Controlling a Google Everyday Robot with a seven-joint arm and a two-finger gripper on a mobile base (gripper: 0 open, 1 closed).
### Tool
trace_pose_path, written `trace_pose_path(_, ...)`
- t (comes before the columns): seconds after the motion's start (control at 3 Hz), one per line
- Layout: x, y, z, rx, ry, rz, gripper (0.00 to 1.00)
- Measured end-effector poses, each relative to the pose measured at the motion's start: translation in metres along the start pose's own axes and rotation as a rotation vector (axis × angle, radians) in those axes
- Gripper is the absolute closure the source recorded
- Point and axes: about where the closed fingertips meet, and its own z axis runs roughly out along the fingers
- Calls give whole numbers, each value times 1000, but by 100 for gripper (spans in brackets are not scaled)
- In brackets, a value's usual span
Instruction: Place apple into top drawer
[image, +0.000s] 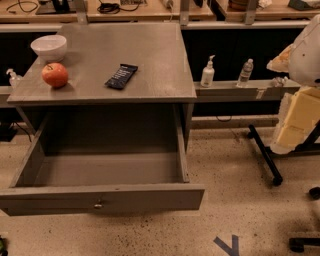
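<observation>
The apple (55, 75), red-orange with a short dark stem, sits on the left side of the grey tabletop (150, 60). The top drawer (105, 172) is pulled fully open below the tabletop. It is empty inside, and its flat front panel carries a small metal knob (98, 204). My gripper (296, 122) shows as a pale yellowish shape under the white arm (306, 50) at the far right edge. It is well away from the apple and the drawer, and it holds nothing that I can see.
A white bowl (49, 47) stands behind the apple. A black snack bar (121, 76) lies mid-table. A soap dispenser (207, 72) and a water bottle (245, 73) stand on a low ledge to the right. A black chair base (265, 157) is on the floor at right.
</observation>
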Motion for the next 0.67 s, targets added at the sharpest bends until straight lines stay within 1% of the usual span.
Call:
trace_pose_path(0.33, -3, -3, 0, 7, -6, -6, 0)
trace_pose_path(0.67, -41, -36, 9, 11, -40, -79, 0)
